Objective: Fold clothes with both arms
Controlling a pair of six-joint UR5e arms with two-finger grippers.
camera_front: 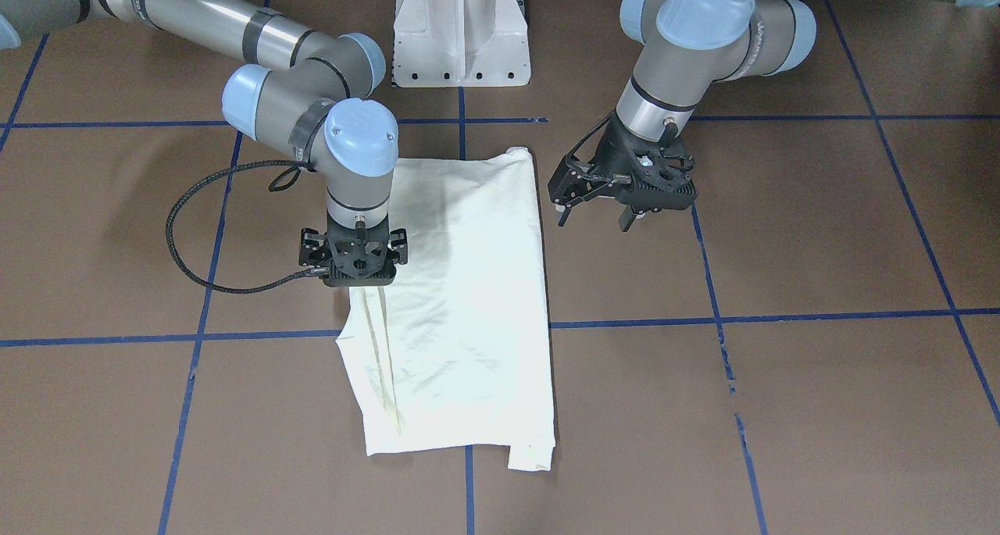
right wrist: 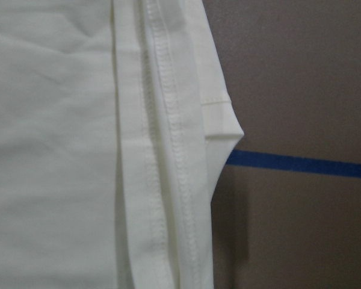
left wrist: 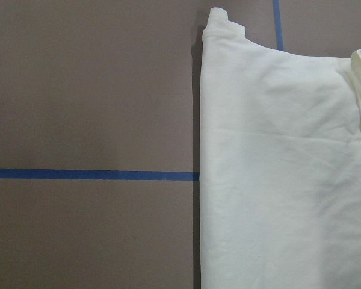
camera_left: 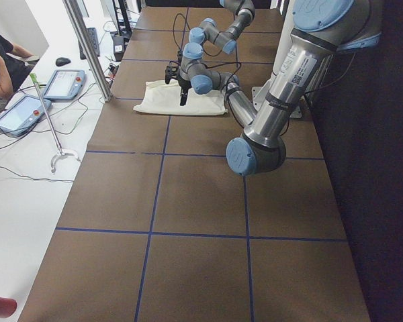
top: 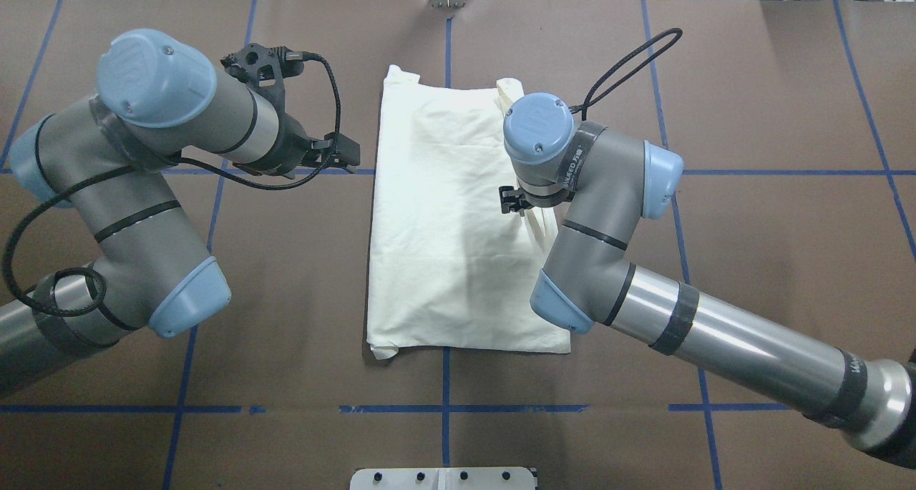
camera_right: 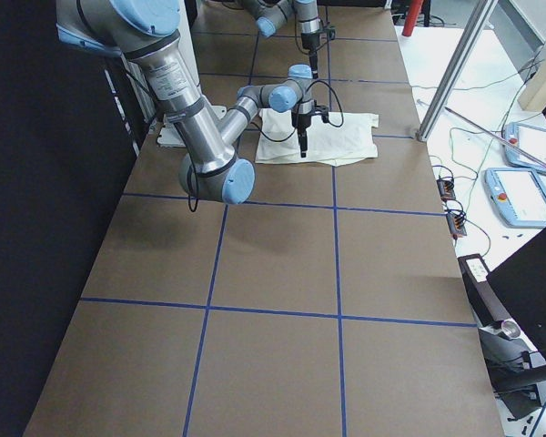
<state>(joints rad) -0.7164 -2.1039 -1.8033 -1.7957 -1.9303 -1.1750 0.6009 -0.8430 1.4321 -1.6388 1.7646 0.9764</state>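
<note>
Cream-white shirt point(camera_front: 469, 301) lies folded into a long plain strip on the brown desk point(camera_front: 781, 402), with two blue tape lines point(camera_front: 781, 316) passing under it. Right hand point(camera_front: 357, 273) stands upright on the shirt's long edge on the robot's right, about midway along. Its fingertips are apart. Left hand point(camera_front: 598, 207) hangs tilted above the desk just beside the shirt's opposite long edge, fingers spread apart, holding nothing. White base point(camera_front: 461, 35) stands beyond the shirt's end on the robot's side
</note>
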